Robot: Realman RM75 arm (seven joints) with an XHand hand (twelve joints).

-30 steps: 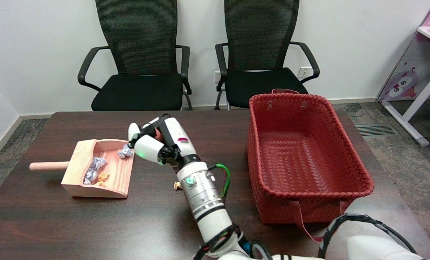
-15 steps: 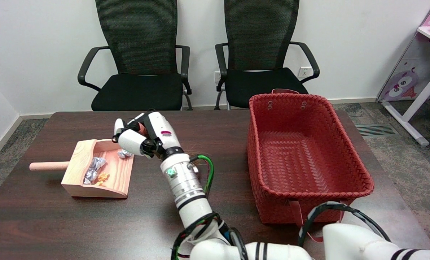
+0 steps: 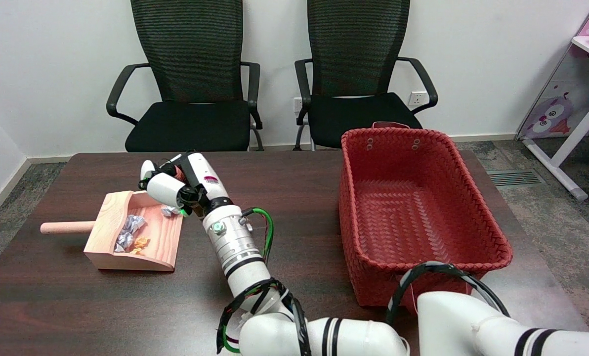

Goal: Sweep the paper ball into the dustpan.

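Right arm (image 3: 235, 247) — reaches in from the near edge, slanting up and left across the dark table (image 3: 52, 296). Dustpan (image 3: 126, 237) — wooden, mouth facing right, handle pointing left; crumpled scraps lie inside. Paper ball (image 3: 168, 211) — silvery, just inside the far right corner of the mouth, directly below the hand. Right hand (image 3: 176, 183) — fingers curled around a reddish object, probably the brush; grip unclear. Any push runs left, deeper in. Red basket (image 3: 472, 188) — well apart, right.
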